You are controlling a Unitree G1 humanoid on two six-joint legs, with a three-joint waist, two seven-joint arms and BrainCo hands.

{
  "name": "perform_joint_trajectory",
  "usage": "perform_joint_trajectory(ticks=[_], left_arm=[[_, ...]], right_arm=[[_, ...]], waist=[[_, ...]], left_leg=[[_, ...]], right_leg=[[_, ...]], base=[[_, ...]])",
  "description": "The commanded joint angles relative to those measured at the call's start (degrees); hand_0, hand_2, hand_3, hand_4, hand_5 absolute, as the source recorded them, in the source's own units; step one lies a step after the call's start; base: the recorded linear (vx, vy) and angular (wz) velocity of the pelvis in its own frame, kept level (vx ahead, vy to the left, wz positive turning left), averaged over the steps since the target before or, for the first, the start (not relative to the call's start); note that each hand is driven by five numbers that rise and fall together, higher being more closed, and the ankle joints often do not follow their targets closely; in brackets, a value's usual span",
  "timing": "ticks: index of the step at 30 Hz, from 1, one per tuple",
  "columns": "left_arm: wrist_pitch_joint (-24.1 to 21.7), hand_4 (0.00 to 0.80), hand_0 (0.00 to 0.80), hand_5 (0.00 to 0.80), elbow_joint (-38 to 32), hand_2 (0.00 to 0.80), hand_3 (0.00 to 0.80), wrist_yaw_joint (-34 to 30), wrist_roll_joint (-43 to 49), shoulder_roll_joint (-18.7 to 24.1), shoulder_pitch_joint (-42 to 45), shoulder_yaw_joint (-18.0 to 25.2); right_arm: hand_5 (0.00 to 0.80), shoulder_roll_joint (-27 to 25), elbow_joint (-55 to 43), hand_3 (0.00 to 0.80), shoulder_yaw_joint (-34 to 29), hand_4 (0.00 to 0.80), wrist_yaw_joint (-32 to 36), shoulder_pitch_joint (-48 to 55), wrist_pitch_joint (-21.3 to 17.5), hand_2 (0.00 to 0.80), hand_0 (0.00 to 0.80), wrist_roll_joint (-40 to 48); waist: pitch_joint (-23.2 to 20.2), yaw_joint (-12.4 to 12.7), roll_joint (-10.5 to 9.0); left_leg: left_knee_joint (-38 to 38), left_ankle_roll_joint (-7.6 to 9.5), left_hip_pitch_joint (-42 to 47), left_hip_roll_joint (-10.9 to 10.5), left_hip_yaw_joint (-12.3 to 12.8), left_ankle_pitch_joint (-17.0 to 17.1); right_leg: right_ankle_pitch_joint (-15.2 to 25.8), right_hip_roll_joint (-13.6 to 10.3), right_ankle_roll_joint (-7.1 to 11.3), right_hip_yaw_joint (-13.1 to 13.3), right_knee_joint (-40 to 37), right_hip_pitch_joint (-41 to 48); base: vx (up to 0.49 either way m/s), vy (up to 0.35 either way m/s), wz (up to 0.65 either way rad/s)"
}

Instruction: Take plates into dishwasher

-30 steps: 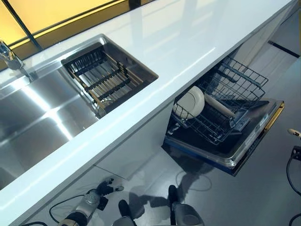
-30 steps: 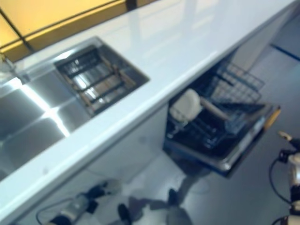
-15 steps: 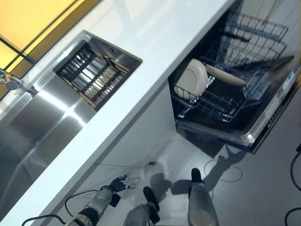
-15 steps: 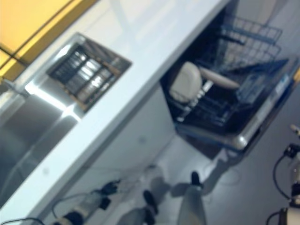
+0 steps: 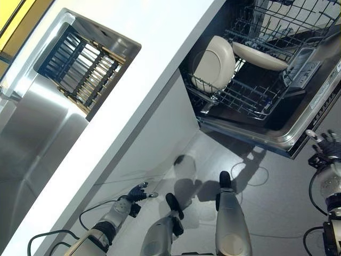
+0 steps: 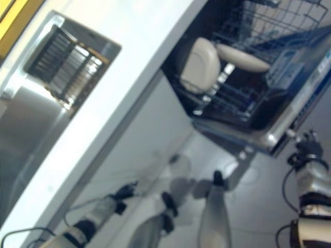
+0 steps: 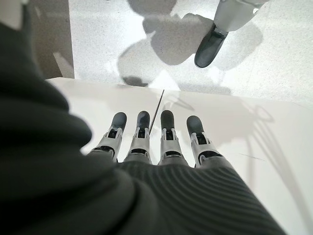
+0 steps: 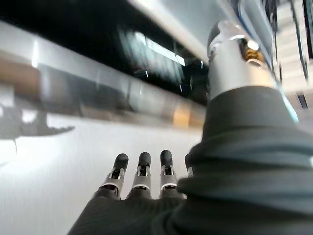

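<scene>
Two cream plates sit in the dishwasher's lower rack [image 5: 250,98]: one plate [image 5: 213,64] stands on edge at the rack's left, the other plate [image 5: 259,56] lies tilted just right of it. My left hand [image 5: 137,193] hangs low by the cabinet front, fingers [image 7: 142,134] straight and empty. My right hand [image 5: 326,146] hangs at the right edge beside the open dishwasher door [image 5: 298,133], fingers [image 8: 142,169] straight, holding nothing.
A white counter [image 5: 138,80] runs above the dishwasher. A steel sink [image 5: 32,122] with a slatted drain rack [image 5: 80,66] is set into it at the left. Grey floor [image 5: 266,213] lies below.
The camera has swung down and right, so the whole scene shifted. My right hand now shows by the dishwasher door. The plates stay in the rack.
</scene>
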Motion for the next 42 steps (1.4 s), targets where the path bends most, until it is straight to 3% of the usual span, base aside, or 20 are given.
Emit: perform_joint_trajectory(ticks=[1, 10, 42], left_arm=[[-0.06, 0.000, 0.000, 0.000, 0.44, 0.000, 0.000, -0.45, -0.86, 3.23, -1.09, -0.39], [1.10, 0.000, 0.000, 0.000, 0.25, 0.000, 0.000, -1.55, 0.43, 3.72, -2.59, -0.20], [3.14, 0.000, 0.000, 0.000, -2.11, 0.000, 0.000, -2.18, 2.41, 3.87, -1.82, -0.38]], right_arm=[[0.000, 1.40, -0.43, 0.000, 2.50, 0.000, 6.41, -3.11, -4.40, 0.000, 0.000, 1.81], [0.000, 4.92, -3.40, 0.000, 6.26, 0.000, 13.79, -4.45, -4.30, 0.000, 0.000, 0.45], [0.000, 8.04, -15.49, 0.000, 14.60, 0.000, 15.85, -9.52, -1.63, 0.000, 0.000, -3.76]], waist=[[-0.47, 1.00, -3.10], [-0.84, 1.92, -4.25], [-1.41, 3.98, -5.62]], left_leg=[[2.90, -0.51, -6.35, 1.48, -4.46, 5.36], [2.37, -0.63, -6.14, 1.84, -4.66, 5.68], [1.47, -0.62, -5.34, 1.52, -5.86, 6.15]], right_leg=[[-4.69, 0.86, -2.35, -3.49, -0.25, 4.96], [-4.23, 1.24, -2.14, -4.29, -1.39, 5.97], [-2.35, 0.90, -1.52, -5.32, -4.35, 8.63]], base=[[-0.029, -0.031, 0.05], [-0.009, -0.033, 0.02], [0.008, 0.001, -0.02]])
